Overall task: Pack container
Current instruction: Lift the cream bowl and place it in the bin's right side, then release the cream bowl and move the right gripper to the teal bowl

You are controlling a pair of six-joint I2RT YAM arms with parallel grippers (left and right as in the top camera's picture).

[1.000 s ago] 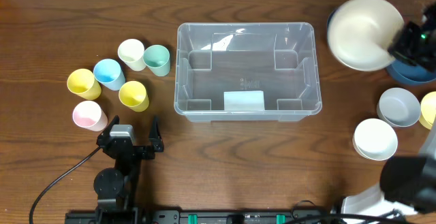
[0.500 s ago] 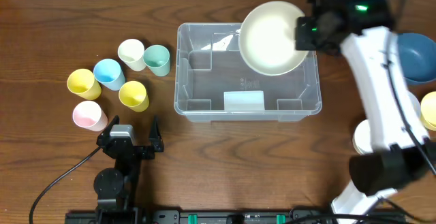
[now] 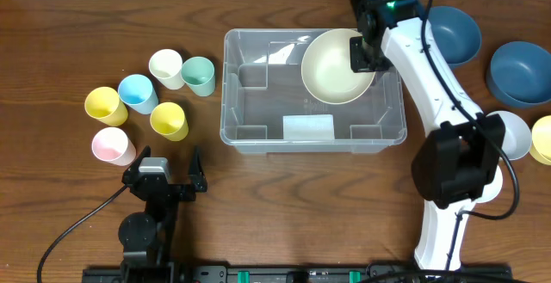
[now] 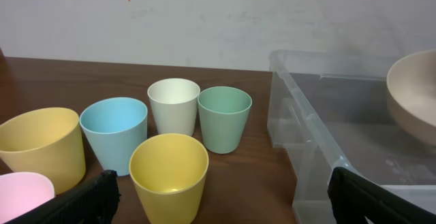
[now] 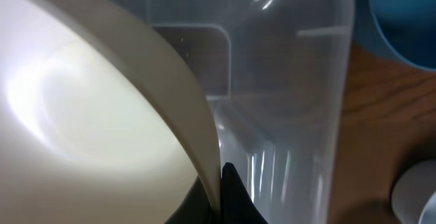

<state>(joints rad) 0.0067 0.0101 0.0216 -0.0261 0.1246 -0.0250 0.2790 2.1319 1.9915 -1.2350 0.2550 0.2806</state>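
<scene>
The clear plastic container with a white label stands mid-table; its near wall shows in the left wrist view and its inside in the right wrist view. My right gripper is shut on the rim of a cream bowl and holds it over the container's right rear part. In the right wrist view the gripper pinches the bowl by its edge. My left gripper is open and empty near the table's front left, in front of a yellow cup.
Several cups stand left of the container: cream, green, blue, two yellow, pink. At right are two dark blue bowls, a pale grey bowl and a yellow one.
My right arm has carried the cream bowl from the far right to over the container and lowered it toward the right rear part. The left arm has not moved.
</scene>
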